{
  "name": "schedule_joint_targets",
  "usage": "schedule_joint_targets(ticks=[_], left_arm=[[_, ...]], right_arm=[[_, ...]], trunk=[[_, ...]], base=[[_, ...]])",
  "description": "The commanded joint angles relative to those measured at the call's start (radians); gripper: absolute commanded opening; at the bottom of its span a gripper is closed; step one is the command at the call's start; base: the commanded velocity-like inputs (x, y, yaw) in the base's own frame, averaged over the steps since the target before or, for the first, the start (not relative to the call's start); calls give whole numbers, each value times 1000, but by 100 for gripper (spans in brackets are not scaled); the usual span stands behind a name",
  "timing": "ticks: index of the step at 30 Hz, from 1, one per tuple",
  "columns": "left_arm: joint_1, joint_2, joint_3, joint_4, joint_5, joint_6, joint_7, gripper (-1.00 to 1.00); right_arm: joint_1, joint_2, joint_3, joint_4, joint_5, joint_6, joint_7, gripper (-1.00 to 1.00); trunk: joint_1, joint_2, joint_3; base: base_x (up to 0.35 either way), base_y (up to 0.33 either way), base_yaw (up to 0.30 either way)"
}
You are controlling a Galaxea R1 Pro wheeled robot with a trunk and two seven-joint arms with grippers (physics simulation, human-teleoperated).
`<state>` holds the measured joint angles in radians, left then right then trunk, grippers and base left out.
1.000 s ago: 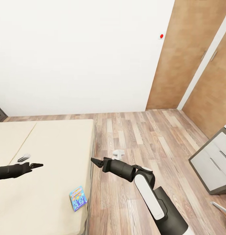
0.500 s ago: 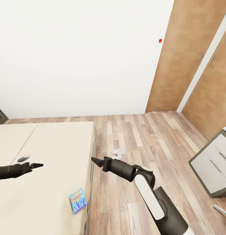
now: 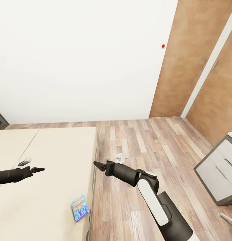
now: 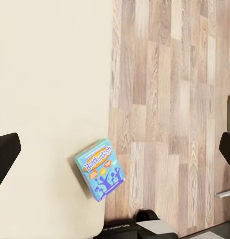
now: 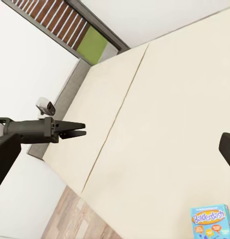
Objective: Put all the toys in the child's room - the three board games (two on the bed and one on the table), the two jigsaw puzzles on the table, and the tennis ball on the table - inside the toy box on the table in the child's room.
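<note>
A: Where is a task item found in the head view?

B: One board game [image 3: 80, 208], a flat blue box with orange lettering, is seen lying flat on the cream bed [image 3: 45, 157], close to the mattress edge that borders the wood-plank floor [image 3: 146, 140]. The same box is recorded in the left wrist view [image 4: 100, 170], just at the mattress edge, and in the right wrist view [image 5: 212, 220].

A: Left gripper state?

B: The left gripper [image 3: 40, 169] is held out over the bed, well apart from the box. In the left wrist view its two fingertips are seen spread wide apart, with nothing clasped.

A: Right gripper?

B: The right gripper [image 3: 96, 165] is held out over the floor just beside the bed edge, above and apart from the box. Its tips appear as one dark point in the head view; whether they are parted or closed cannot be told. Nothing is seen held in it.

A: Surroundings noted?

B: A white wall [image 3: 79, 60] is recorded behind the bed, wooden panel doors [image 3: 196, 67] to its right, and a grey drawer unit [image 3: 218, 170] at the right edge of the head view. The bed is shown as two cream sections with a seam between them.
</note>
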<state>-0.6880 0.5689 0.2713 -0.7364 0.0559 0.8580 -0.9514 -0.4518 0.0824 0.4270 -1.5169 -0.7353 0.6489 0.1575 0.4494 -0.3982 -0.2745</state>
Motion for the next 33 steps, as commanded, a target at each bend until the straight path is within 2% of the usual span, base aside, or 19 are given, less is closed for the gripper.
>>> schedule_joint_targets(ticks=[1,33], left_arm=[[-1,0,1,0,6,9,0,100],[-1,0,-2,0,6,8,2,100]], right_arm=[[-1,0,-1,0,1,5,2,100],[-1,4,1,2,1,5,2,100]], trunk=[[1,-2,0],[1,-2,53]], base=[[0,0,0],[0,0,0]])
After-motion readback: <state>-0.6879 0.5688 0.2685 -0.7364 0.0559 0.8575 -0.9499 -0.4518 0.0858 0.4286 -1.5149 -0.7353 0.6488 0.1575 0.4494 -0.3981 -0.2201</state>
